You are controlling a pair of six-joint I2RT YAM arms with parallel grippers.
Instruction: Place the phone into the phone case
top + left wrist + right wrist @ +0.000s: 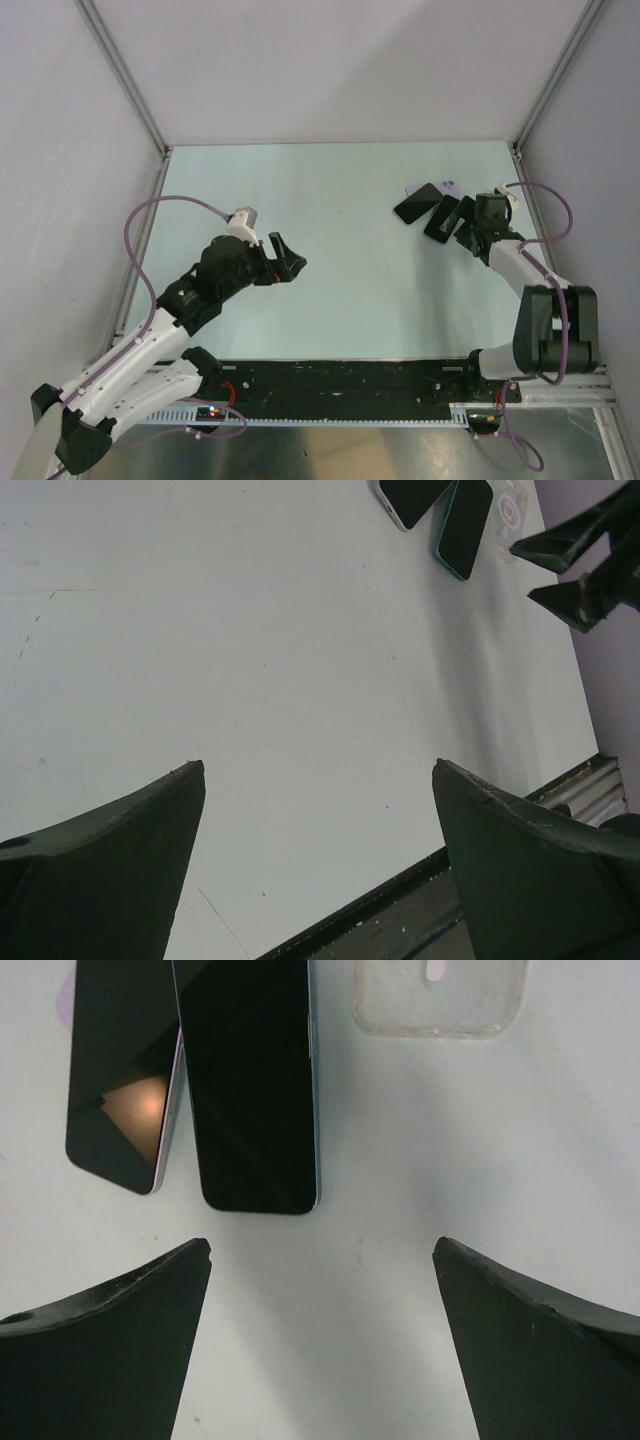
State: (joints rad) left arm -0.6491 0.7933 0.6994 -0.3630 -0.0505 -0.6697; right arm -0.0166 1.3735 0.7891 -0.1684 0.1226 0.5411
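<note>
- Right gripper (322, 1247) hangs with its jaws spread wide and empty, just short of the near ends of two phones. The left gripper (320, 770), also spread and empty, is well apart across the table (350, 300).
- Blue-edged phone (255, 1080) lies screen-up straight ahead, long axis running away from the fingers, against the lilac-edged phone (115, 1070) on its left.
- Clear phone case (440, 1005) lies further off to the right; which phone it fits I cannot tell.
- No brand or writing is readable.

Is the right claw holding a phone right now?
No, the right gripper is open and empty, and the nearest phone lies flat on the table just ahead of it.
</note>
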